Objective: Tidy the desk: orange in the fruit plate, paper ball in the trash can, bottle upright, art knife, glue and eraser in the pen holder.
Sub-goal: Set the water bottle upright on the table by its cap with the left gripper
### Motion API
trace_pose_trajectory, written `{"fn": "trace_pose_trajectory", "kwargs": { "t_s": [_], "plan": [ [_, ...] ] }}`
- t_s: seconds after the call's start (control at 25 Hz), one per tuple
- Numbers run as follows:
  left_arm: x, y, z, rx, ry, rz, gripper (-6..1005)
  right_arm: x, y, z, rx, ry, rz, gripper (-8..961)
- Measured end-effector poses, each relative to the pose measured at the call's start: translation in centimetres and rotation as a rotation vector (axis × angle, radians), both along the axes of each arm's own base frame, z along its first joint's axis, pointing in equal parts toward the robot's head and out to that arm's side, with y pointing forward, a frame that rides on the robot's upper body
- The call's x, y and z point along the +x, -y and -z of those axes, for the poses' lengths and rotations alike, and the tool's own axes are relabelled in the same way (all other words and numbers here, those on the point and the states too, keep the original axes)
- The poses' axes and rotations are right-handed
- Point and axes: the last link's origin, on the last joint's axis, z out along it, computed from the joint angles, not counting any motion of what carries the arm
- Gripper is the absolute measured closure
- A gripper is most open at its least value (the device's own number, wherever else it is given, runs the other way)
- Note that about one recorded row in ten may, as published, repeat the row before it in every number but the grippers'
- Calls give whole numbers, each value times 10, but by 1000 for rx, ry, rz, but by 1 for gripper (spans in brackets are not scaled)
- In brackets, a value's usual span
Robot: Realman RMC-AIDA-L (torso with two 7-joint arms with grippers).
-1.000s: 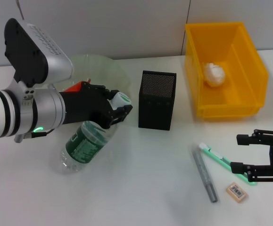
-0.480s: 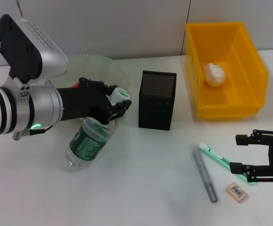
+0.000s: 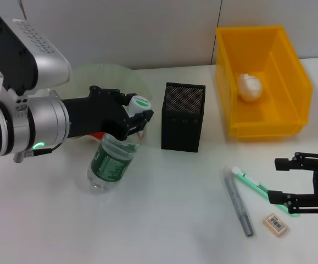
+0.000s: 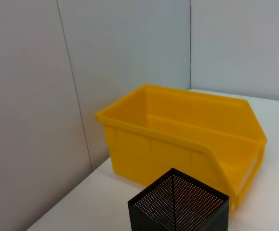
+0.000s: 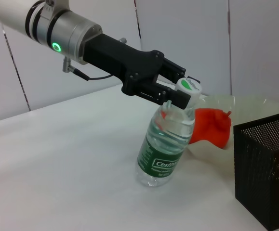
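Note:
My left gripper (image 3: 135, 114) (image 5: 180, 95) is shut on the neck of the bottle (image 3: 111, 163) (image 5: 167, 144). The bottle leans, cap up toward the pen holder (image 3: 183, 116) (image 4: 179, 208), with its base on the table. Behind my arm lies the fruit plate (image 3: 115, 77) with the orange (image 5: 209, 127) in it. The paper ball (image 3: 250, 87) rests in the trash can (image 3: 279, 118) (image 4: 178, 130). At the front right my right gripper (image 3: 279, 179) stands open beside the green-and-white art knife (image 3: 253, 183), the grey glue stick (image 3: 238, 204) and the eraser (image 3: 275, 224).
A grey wall runs along the table's back edge, just behind the trash can and the fruit plate. White tabletop (image 3: 169, 220) stretches between the bottle and the glue stick.
My left gripper has risen and swung the bottle's cap upward, so the bottle stands steeper than before. The right arm has not moved.

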Motion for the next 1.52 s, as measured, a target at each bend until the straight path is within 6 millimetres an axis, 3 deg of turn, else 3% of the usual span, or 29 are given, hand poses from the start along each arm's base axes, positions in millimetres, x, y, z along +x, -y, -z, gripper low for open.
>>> {"fn": "trace_pose_trajectory", "kwargs": {
  "t_s": [1.52],
  "plan": [
    [-20,11,-13,34,112,-40,552,-1,1,0,-9,4,-6,187]
  ]
}}
